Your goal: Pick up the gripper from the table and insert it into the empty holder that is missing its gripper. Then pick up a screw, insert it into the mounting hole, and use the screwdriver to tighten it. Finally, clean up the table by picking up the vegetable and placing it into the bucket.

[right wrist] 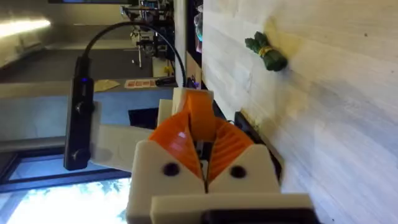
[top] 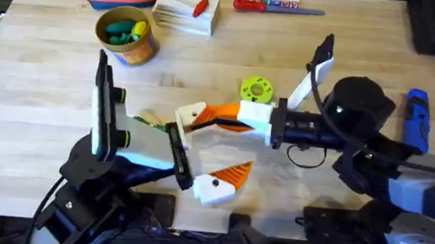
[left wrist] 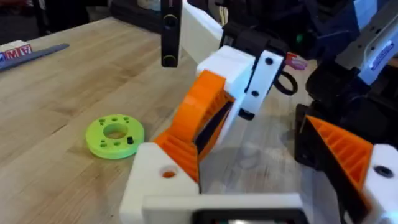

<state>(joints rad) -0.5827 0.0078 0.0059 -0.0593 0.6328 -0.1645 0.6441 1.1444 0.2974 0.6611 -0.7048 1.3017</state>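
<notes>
Right tool [top: 202, 119] holds its orange ribbed fingers shut and empty mid-table, meeting the left tool [top: 207, 154], which stands open with its white holder [left wrist: 163, 180] waiting.

Overhead camera looks down and forward across the light wooden butcher-block surface [top: 38, 98], both arm bases at its near edge. Left wrist camera sits low and close behind its own white-and-orange fingers [left wrist: 163, 167], facing across the wood toward the right arm's white-and-orange fingers [left wrist: 214, 102] and the green ring-shaped plastic disc [left wrist: 114, 136], which the overhead also catches mid-surface [top: 257, 89]. Right wrist camera is rolled sideways, tight behind its fingers [right wrist: 205, 149], wood running up one side, small green leafy toy vegetable [right wrist: 266, 51] beyond.
</notes>
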